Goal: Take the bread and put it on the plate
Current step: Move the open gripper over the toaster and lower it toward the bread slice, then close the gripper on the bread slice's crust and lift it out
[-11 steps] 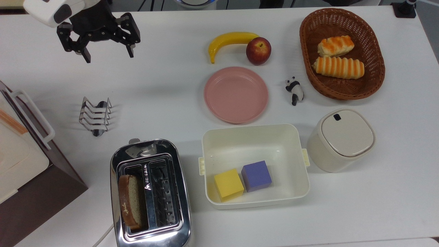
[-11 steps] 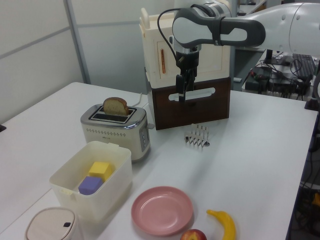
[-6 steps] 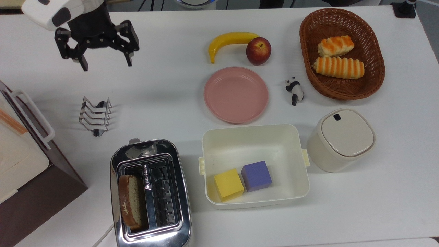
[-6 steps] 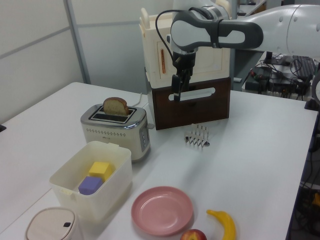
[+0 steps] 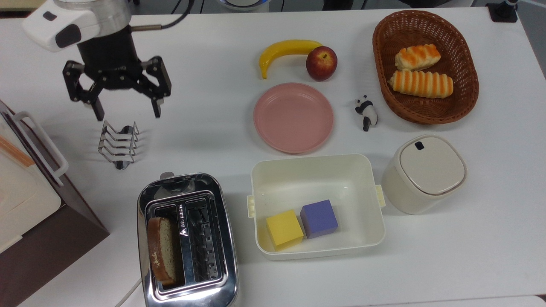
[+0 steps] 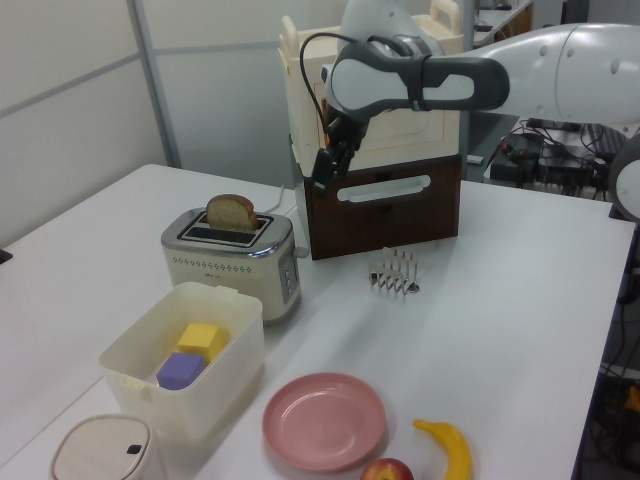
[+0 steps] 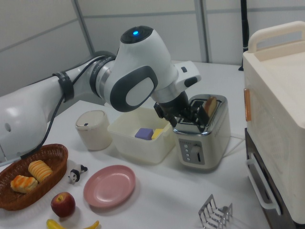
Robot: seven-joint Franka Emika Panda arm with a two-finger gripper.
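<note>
- Black two-finger gripper [image 5: 126, 110] is spread wide and empty, up in the air over the white table [image 5: 204, 128], above the small wire toast rack [image 5: 118, 144] in the top view.
- Flat slice of brown wholemeal bread with dark crust [image 5: 162, 250] stands on edge in one slot of the shiny chrome two-slot toaster [image 5: 187, 243], the slot on the top view's left; its rounded top pokes out above the toaster [image 6: 231, 212].
- Round matte pink plate [image 5: 293, 117] sits bare on the table, well apart from the toaster, just beside the cream rectangular tub [image 5: 316, 204].
- Step in hand, as I judge it: the approach to the bread; no contact yet.
- To do it well: bring the fingers over the slice and turn the wrist so one pad sits on each broad face, not on the crust ends.
- Come straight down onto the exposed top, clear of the chrome slot edges, and pinch gently; soft bread would dent.
- Lift vertically so the slice doesn't drag on the slot.
- Bread's long axis runs top-to-bottom in the top view, along the slot; broad faces point to the top view's left and right, rounded edge up.
</note>
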